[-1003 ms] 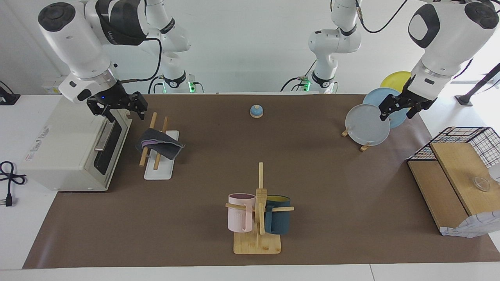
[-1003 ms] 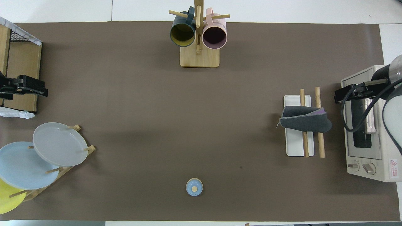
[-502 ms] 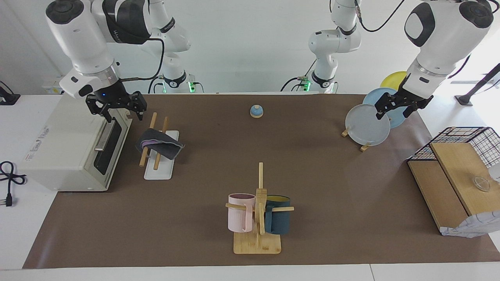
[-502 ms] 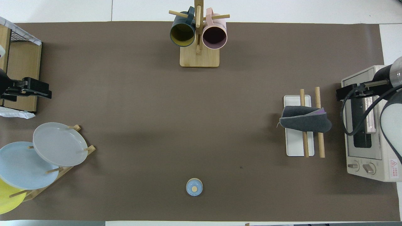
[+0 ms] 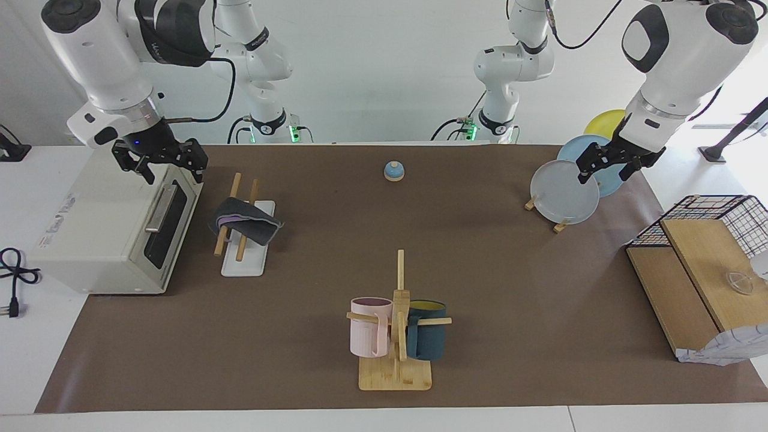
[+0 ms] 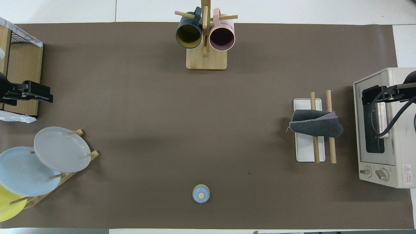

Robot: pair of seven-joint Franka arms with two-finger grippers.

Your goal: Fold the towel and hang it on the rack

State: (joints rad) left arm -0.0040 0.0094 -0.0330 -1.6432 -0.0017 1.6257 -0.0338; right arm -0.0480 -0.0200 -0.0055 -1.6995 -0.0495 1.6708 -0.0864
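One brown mat (image 5: 510, 270) covers the white worktop (image 5: 36, 360); white wall near the robots; both end effectors, left (image 5: 611, 167) and right (image 5: 161, 165), gape wide, empty.

A brown mat (image 5: 516, 288) covers the white tabletop (image 5: 36, 360); on it stand the rack (image 5: 243, 255), mug tree (image 5: 396, 375), plate stand (image 5: 561, 227), bell (image 5: 393, 171) and toaster oven (image 5: 108, 228).

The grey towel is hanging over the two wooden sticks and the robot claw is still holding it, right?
Not quite. The towel does hang over the rack's two rods, but no claw holds it. In the facing view the right claw is open over the toaster oven, apart from the towel.
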